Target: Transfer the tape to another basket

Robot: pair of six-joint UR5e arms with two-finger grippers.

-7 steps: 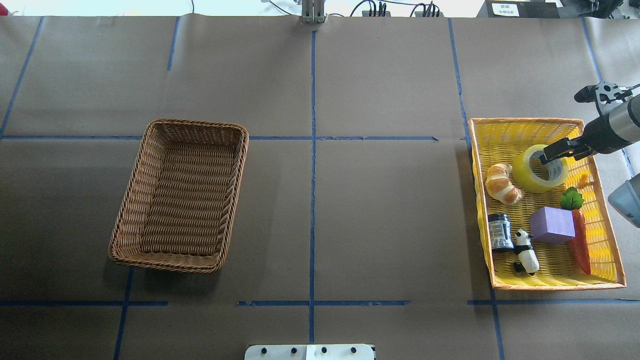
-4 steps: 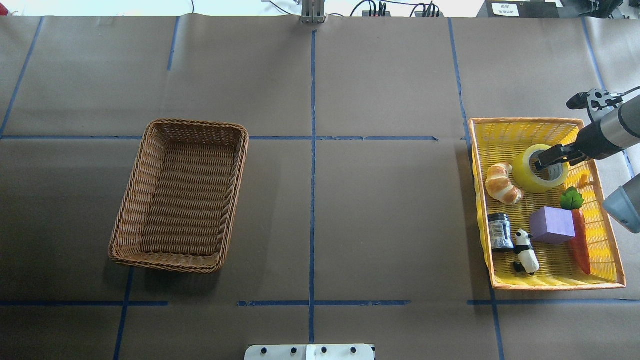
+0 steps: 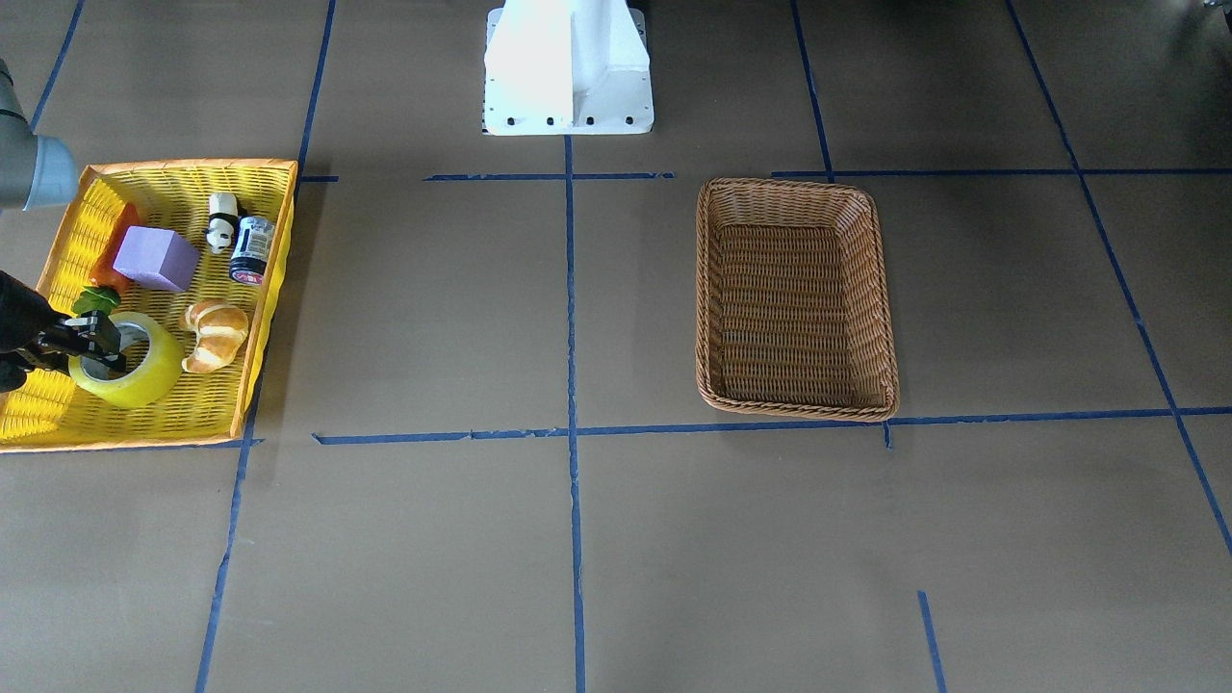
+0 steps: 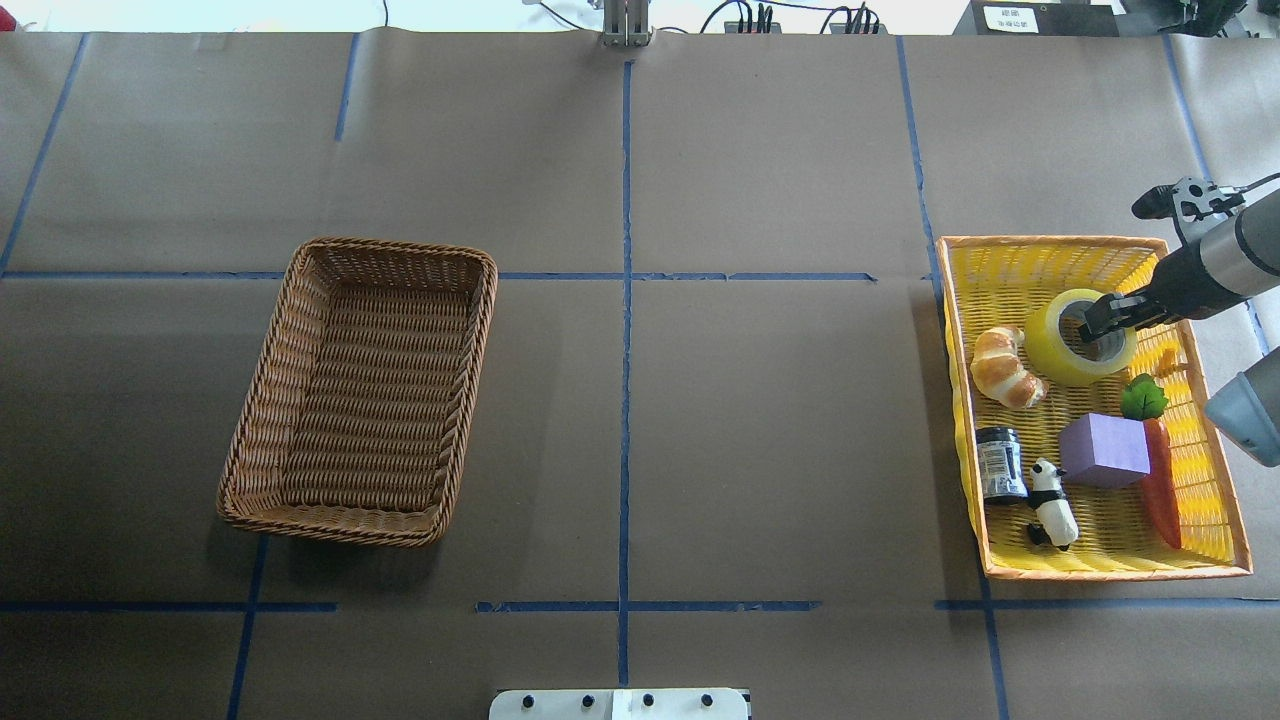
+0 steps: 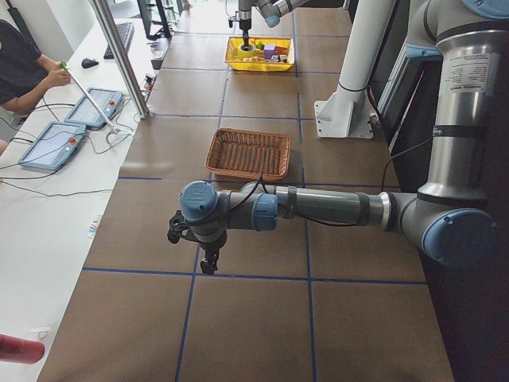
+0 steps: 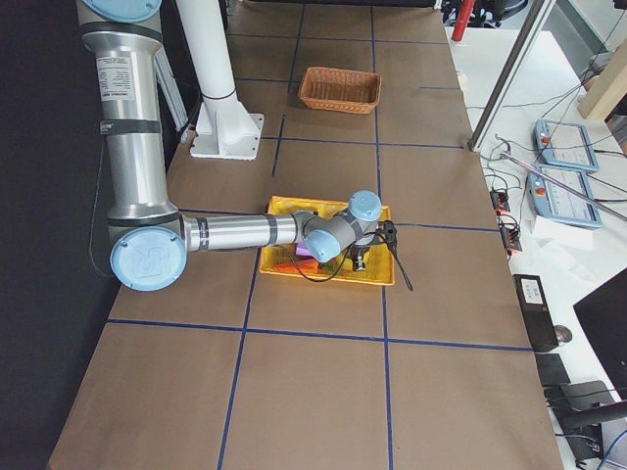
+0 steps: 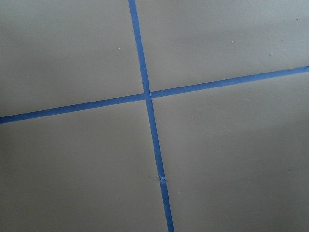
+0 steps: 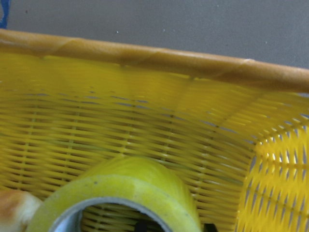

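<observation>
The tape, a yellow roll with a white core, lies flat in the far part of the yellow basket; it also shows in the front view and the right wrist view. My right gripper reaches down over the roll's right wall, one finger inside the core, and is closing on that wall. The tape still rests on the basket floor. The brown wicker basket stands on the left half of the table with nothing in it. My left gripper hangs over bare table; I cannot tell if it is open.
The yellow basket also holds a croissant, a purple block, a toy carrot, a panda figure and a dark jar. Blue tape lines mark the brown table. The robot base stands at the near edge.
My right gripper moved left and down onto the tape roll, then its fingers began to draw together on the roll's right wall. The tape and the baskets have not moved.
</observation>
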